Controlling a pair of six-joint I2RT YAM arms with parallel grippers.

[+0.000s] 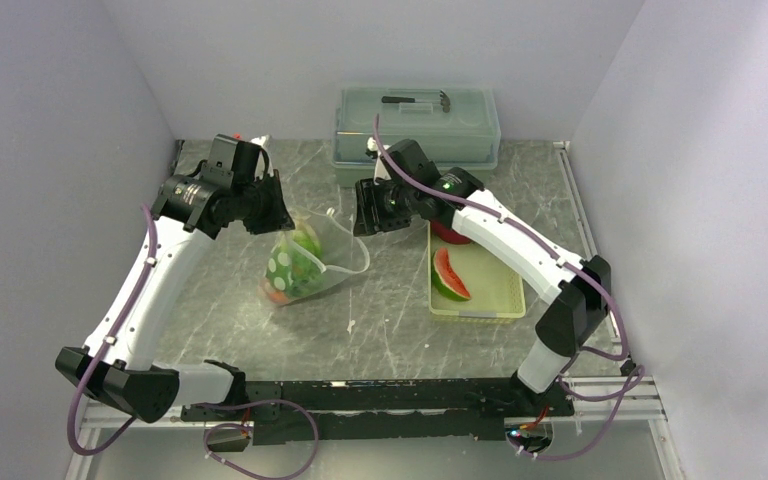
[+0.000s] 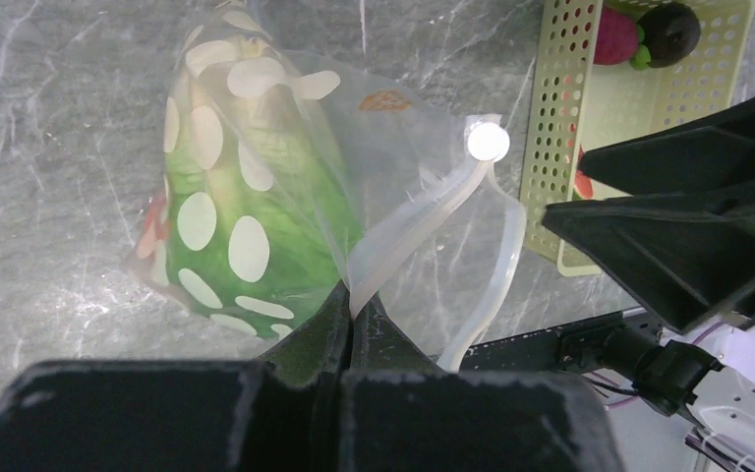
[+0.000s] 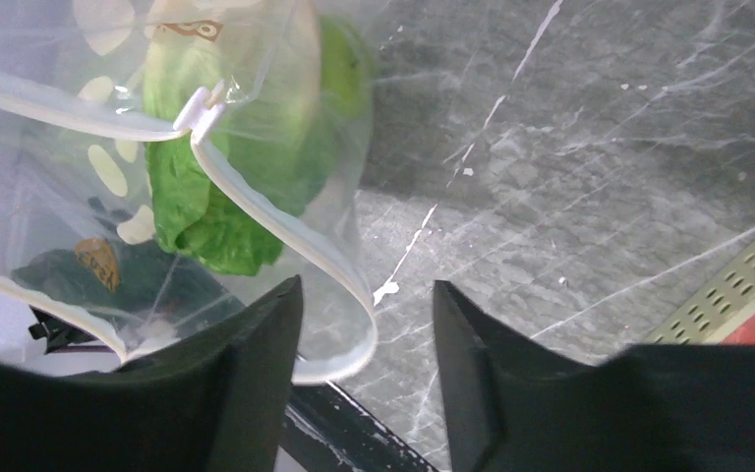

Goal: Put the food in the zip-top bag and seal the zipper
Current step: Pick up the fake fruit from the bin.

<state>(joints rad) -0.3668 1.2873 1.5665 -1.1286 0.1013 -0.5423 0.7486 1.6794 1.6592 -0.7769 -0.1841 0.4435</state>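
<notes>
The clear polka-dot zip-top bag (image 1: pixel 305 262) lies on the grey table with green lettuce (image 2: pixel 256 211) and an orange-red piece inside. My left gripper (image 2: pixel 356 305) is shut on the bag's mouth edge at the zipper strip (image 2: pixel 433 211) and holds it up. My right gripper (image 3: pixel 366 295) is open above the bag's open mouth, whose zipper rim (image 3: pixel 275 211) curves between its fingers. The lettuce also shows in the right wrist view (image 3: pixel 226 167). A watermelon slice (image 1: pixel 449 274) lies in the yellow-green tray (image 1: pixel 505 300). A magenta root (image 2: pixel 617 37) and a dark round piece (image 2: pixel 668 29) sit at the tray's far end.
A lidded grey-green box (image 1: pixel 418 122) stands at the back behind the right arm. The tray sits right of the bag. White walls close in the left, back and right sides. A black rail runs along the near edge.
</notes>
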